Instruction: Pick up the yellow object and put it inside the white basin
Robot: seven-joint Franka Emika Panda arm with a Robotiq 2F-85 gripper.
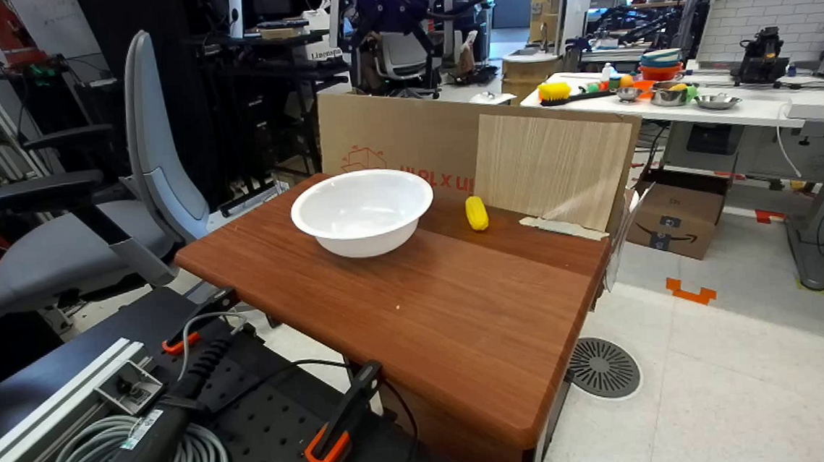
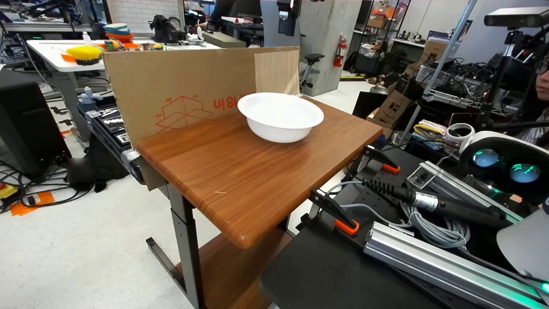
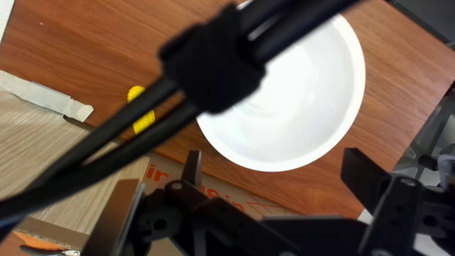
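The yellow object [image 1: 477, 213] is a small, oblong, bumpy item lying on the brown table to one side of the white basin. In the wrist view the yellow object [image 3: 144, 122] is partly covered by black cables; in an exterior view it is hidden, apparently behind the basin. The white basin [image 1: 363, 209] is a wide round bowl standing upright and empty on the table, also seen in an exterior view [image 2: 281, 120] and in the wrist view [image 3: 305, 117]. My gripper [image 3: 272, 156] is open with nothing between its fingers, high above the table; it shows at the top of an exterior view [image 1: 392, 33].
A cardboard panel [image 1: 405, 126] stands along the table's back edge, with a light wood-grain board [image 1: 556, 166] leaning on it and taped at its foot [image 1: 564, 227]. Orange-handled clamps [image 1: 329, 443] grip the near edge. Black cables [image 3: 213, 64] cross the wrist view.
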